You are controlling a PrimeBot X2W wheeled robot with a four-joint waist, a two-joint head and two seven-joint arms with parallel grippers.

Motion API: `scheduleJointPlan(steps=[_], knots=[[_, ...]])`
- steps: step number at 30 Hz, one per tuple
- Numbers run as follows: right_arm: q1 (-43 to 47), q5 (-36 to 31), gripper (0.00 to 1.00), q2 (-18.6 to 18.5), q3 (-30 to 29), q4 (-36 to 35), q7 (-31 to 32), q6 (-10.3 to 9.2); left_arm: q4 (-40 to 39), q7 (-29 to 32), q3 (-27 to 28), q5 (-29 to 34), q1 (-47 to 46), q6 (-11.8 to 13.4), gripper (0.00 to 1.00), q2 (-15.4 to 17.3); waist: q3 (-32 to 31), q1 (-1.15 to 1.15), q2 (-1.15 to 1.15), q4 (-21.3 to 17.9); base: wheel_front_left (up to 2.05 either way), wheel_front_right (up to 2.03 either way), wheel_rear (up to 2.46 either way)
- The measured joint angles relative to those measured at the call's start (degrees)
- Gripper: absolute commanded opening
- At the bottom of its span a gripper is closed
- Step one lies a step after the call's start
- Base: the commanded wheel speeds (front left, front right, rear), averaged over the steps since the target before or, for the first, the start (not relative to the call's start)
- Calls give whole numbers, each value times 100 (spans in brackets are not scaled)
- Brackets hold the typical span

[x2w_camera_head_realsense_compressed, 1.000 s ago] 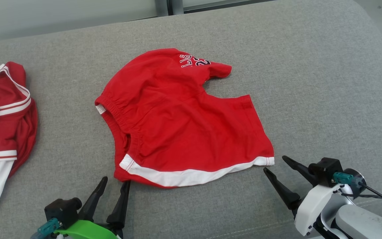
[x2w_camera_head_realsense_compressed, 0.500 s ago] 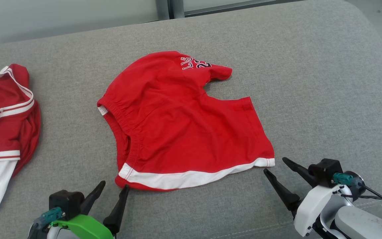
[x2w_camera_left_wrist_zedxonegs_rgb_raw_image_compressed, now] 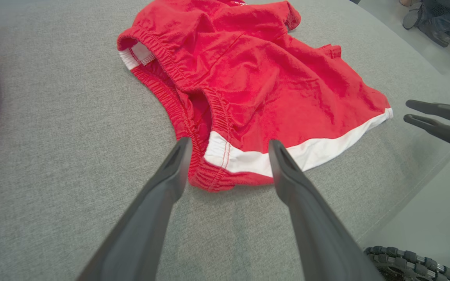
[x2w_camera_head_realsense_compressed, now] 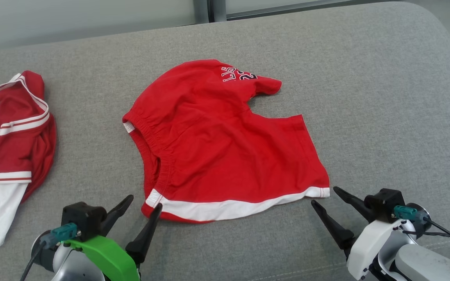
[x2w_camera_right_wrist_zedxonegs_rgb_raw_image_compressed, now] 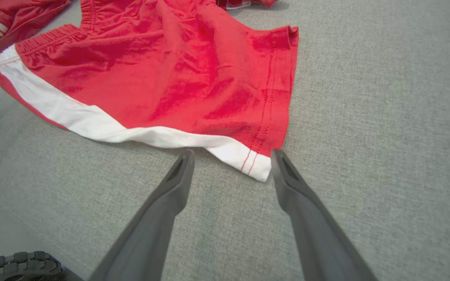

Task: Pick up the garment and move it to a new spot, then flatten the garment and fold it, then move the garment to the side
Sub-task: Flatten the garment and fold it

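Observation:
The garment (x2w_camera_head_realsense_compressed: pixel 225 148) is a pair of red shorts with a white side stripe, lying mostly flat on the grey padded surface (x2w_camera_head_realsense_compressed: pixel 365 97). My left gripper (x2w_camera_head_realsense_compressed: pixel 145 201) stands open at the shorts' near-left corner, by the elastic waistband. In the left wrist view the left gripper (x2w_camera_left_wrist_zedxonegs_rgb_raw_image_compressed: pixel 229 141) has its fingertips either side of the garment's (x2w_camera_left_wrist_zedxonegs_rgb_raw_image_compressed: pixel 268 78) white corner. My right gripper (x2w_camera_head_realsense_compressed: pixel 324 195) is open just short of the near-right corner. The right wrist view shows the right gripper (x2w_camera_right_wrist_zedxonegs_rgb_raw_image_compressed: pixel 233 152) with the garment's (x2w_camera_right_wrist_zedxonegs_rgb_raw_image_compressed: pixel 170 78) white hem tip between its fingers.
A second red and white garment (x2w_camera_head_realsense_compressed: pixel 10 136) lies crumpled at the left edge. The surface's near edge runs just behind both grippers, with the robot's wheel (x2w_camera_left_wrist_zedxonegs_rgb_raw_image_compressed: pixel 404 257) below it. A person's shoes (x2w_camera_left_wrist_zedxonegs_rgb_raw_image_compressed: pixel 424 19) rest on the floor beyond the far-right corner.
The head view has shifted slightly. My left arm has come further into view, its fingertips still by the near-left corner. The right gripper and the garment have stayed put.

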Motion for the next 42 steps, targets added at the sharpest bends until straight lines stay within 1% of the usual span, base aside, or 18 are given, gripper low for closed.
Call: scheduleJointPlan(steps=[6,9,17,23,24,25,27,28,29,30,31,32,33,34,36,41,42], knots=[[-116,-44,100,55,53,-15,1,15,35,399,-34,-34,-209,0,100,49,66,0,0,-93,0,0,0],[-158,-57,100,92,53,-16,1,26,94,623,-32,-33,-232,4,100,152,107,0,0,-183,0,0,0],[-161,-56,100,221,60,34,1,40,246,966,88,-119,-420,18,100,252,218,0,0,-447,0,0,0],[-160,-48,100,215,19,111,0,37,300,1149,5,-183,-453,18,100,253,234,0,0,-554,0,0,0],[-160,-48,100,216,13,121,0,38,305,1170,-1,-196,-453,18,92,253,231,0,0,-555,0,0,0],[-160,-48,100,216,11,129,0,37,315,1194,0,-201,-453,18,88,252,227,0,0,-556,0,0,0],[-160,-47,100,216,1,133,0,37,346,1248,-5,-213,-454,18,65,250,219,0,0,-555,0,0,0],[-160,-47,100,216,-1,135,0,37,356,1269,-5,-236,-454,18,62,250,217,0,0,-554,0,0,0],[-160,-47,100,216,-4,138,0,37,361,1289,-7,-250,-454,18,50,250,215,0,0,-552,0,0,0],[-160,-47,100,216,-7,145,0,37,368,1298,-12,-261,-454,18,47,250,214,0,0,-549,0,0,0],[-160,-47,100,215,-5,154,0,38,369,1328,-19,-279,-455,18,40,250,214,0,0,-544,0,0,0],[-161,-47,100,214,-3,165,0,41,371,1338,-24,-299,-455,18,27,248,214,0,0,-539,0,0,0],[-162,-47,100,214,-1,179,0,59,377,1339,-24,-304,-455,18,18,246,215,0,0,-534,0,0,0],[-162,-47,100,215,0,192,0,64,383,1341,-24,-310,-456,18,17,245,216,0,0,-528,0,0,0],[-169,-47,100,215,2,227,0,67,390,1346,-21,-354,-461,18,20,227,219,0,0,-515,0,0,0],[-250,-42,100,259,20,328,10,137,394,1347,-30,-364,-527,19,17,151,221,0,0,-470,0,0,0],[-265,-35,100,293,34,352,33,165,394,1347,-30,-376,-534,20,19,151,222,0,0,-461,0,0,0]])
